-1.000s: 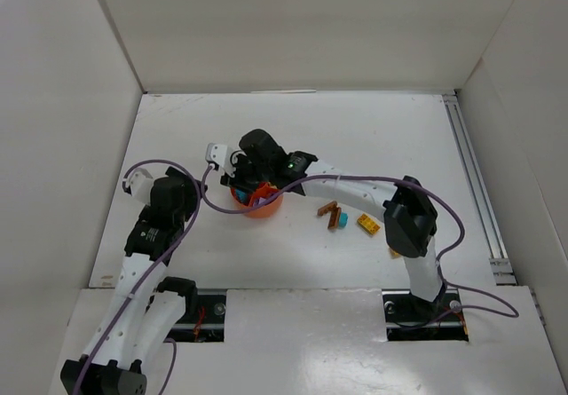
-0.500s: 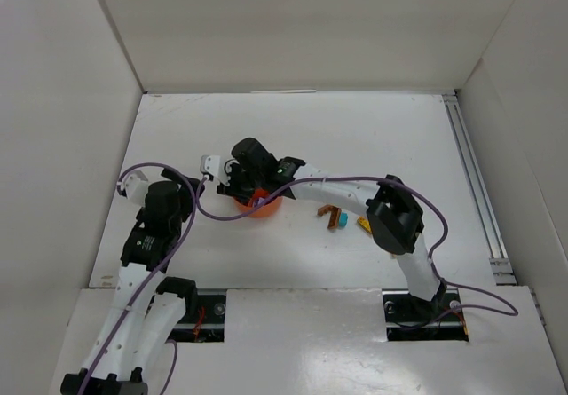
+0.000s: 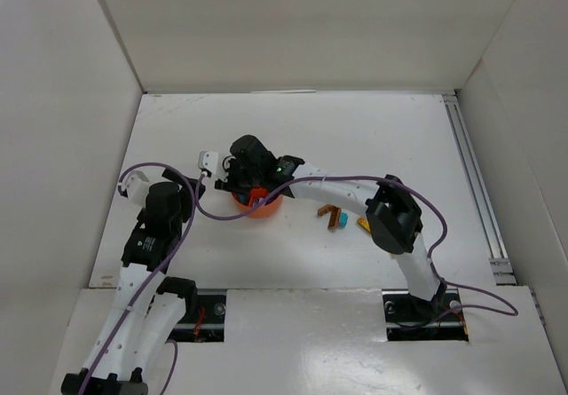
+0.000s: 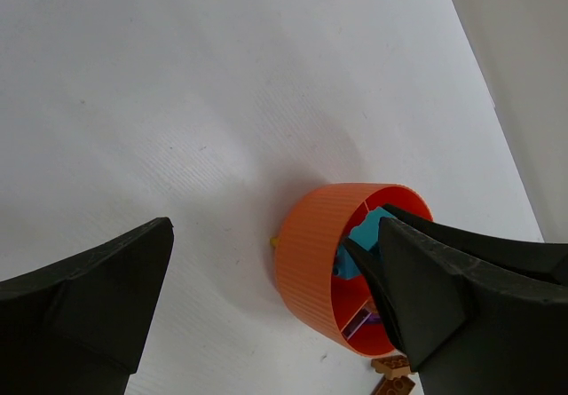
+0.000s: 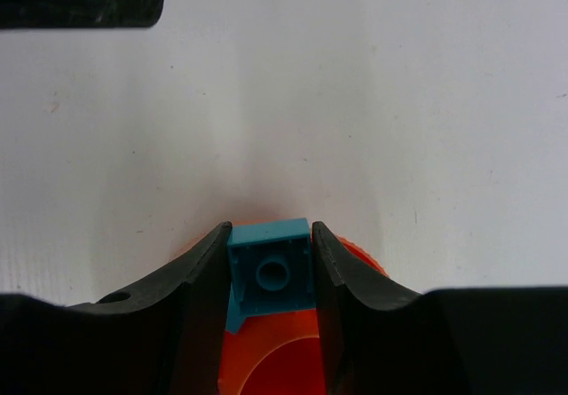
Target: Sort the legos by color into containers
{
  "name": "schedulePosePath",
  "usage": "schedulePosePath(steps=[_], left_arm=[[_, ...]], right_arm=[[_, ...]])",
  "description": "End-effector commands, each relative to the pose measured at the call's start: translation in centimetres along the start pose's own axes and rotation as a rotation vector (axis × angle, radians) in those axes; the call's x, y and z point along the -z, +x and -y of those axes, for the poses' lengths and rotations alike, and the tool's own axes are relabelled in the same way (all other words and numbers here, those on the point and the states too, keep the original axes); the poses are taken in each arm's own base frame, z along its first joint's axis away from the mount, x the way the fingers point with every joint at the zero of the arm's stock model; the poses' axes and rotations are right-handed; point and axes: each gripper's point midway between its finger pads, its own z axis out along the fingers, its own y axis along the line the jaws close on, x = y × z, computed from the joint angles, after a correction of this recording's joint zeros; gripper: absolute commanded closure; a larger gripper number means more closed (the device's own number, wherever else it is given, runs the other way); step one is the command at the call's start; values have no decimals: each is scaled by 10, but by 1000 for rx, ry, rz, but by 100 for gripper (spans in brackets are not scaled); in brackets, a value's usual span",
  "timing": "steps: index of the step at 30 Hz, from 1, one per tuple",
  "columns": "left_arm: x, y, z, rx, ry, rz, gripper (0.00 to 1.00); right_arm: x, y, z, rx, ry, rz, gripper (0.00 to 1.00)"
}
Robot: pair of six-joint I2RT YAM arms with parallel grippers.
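At least four small bricks lie loose on the bench [image 3: 399, 146], closest to the arm bases: two brown bricks [image 3: 328, 210], a loose teal brick [image 3: 342, 221] just beside them, and a yellow brick [image 3: 363, 224] partly hidden under the right arm.

A bit further in, the left pincer [image 4: 256, 233] is spread as wide as it goes and holds nothing. It points at the dish [image 4: 306, 262] from the side but does not touch it.

The dish is round and orange and sits flat on the bench. Thin walls inside cut it into little rooms. Some teal and a bit of purple show inside, but I cannot tell how many bricks are in there.

Right over the dish hangs the right pincer [image 5: 270, 235]. It is closed down narrow on a held teal brick [image 5: 271, 275]. One finger presses on each flat side, and the face with the round ring looks up at the wrist camera. The brick is above the dish, not in a room yet.

I think these bricks are very light, hard and smooth. They will not bend or break, but they could slip or twist if they are pinched at a corner. The best place to hold one is on two flat sides facing each other, near the middle, like this one is held. A dropped brick might bounce off a wall into the wrong room, so it should be let go low down. The dish looks light too, and a bump could push it along.
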Motion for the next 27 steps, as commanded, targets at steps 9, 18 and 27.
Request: schedulePosePath(steps=[9, 18, 27], left_arm=[[-1, -1, 5, -18, 33, 7, 0], [-1, -2, 6, -24, 41, 12, 0], [-1, -2, 6, -24, 41, 12, 0]], right_arm=[[-15, -24, 22, 25, 84, 63, 63], [-17, -13, 22, 13, 102, 37, 56], [-5, -13, 9, -6, 61, 57, 42]])
